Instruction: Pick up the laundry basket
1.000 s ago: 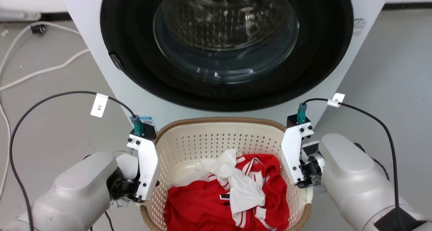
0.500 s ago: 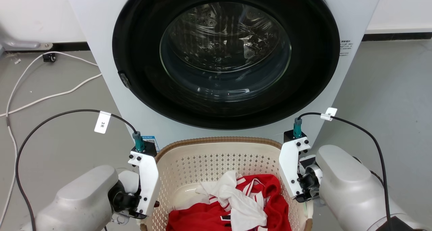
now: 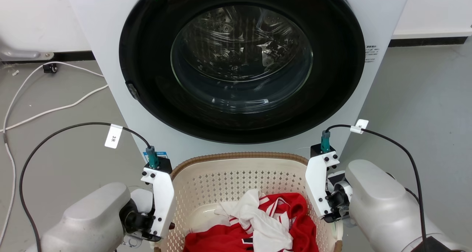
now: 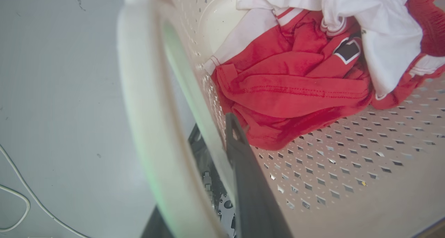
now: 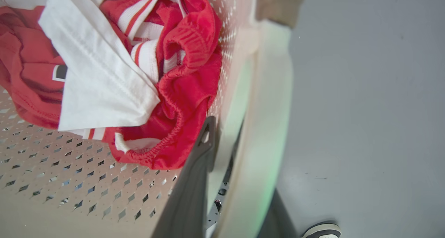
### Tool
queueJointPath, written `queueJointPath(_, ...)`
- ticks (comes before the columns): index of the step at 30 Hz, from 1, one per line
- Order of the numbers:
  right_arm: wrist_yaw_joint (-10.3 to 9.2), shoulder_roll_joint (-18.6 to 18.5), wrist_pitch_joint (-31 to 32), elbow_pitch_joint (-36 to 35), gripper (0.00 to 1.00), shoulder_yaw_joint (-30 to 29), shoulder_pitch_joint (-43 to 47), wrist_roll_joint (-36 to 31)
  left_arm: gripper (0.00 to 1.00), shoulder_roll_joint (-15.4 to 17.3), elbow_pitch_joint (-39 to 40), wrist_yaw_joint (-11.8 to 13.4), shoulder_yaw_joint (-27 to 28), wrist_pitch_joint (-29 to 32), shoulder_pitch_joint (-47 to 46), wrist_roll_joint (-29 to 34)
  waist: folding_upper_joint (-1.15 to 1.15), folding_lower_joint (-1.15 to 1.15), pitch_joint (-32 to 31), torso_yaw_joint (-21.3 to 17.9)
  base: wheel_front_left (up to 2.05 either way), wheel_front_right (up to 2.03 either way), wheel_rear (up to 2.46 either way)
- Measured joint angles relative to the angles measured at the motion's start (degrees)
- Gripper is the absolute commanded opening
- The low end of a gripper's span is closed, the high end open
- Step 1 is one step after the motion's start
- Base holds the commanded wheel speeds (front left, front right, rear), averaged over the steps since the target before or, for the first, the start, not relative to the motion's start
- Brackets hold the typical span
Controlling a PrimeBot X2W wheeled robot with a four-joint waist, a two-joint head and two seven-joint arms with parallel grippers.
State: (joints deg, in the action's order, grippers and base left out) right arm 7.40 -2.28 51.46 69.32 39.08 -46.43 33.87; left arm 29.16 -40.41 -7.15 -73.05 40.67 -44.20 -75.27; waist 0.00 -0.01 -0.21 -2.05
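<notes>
Light: bright, even, soft shadows.
Glare: reflections on washer door glass [image 3: 241,56].
Blur: laundry basket [image 4: 146,102] handle soft, green-tinged, in both wrist views.

Left side: on the black cable [image 3: 73,124] we note a white tag [image 3: 113,136] that reads "3" plus 1 character, possibly 米.

Right side: a second white tag [image 3: 359,126] on the other cable carries a mark too small for us to read.

Washing machine [image 3: 105,42] front: a blue sticker [image 3: 161,155] sits low, just left of the laundry basket [image 3: 236,155] rim, with its print illegible. Small dark printed lines [image 3: 370,53] right of the door are also illegible.
</notes>
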Motion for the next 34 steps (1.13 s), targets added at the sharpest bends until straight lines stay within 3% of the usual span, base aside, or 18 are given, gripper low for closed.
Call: queueJointPath(34, 0.00, 0.01, -1.51, 0.96, 0.00, 1.41, -0.79, 2.59, 0.00, -0.51, -1.74, -0.01, -0.18, -0.58, -0.73, -0.55, 0.00, 0.01, 0.87, 0.22, 0.00, 0.00, 0.00)
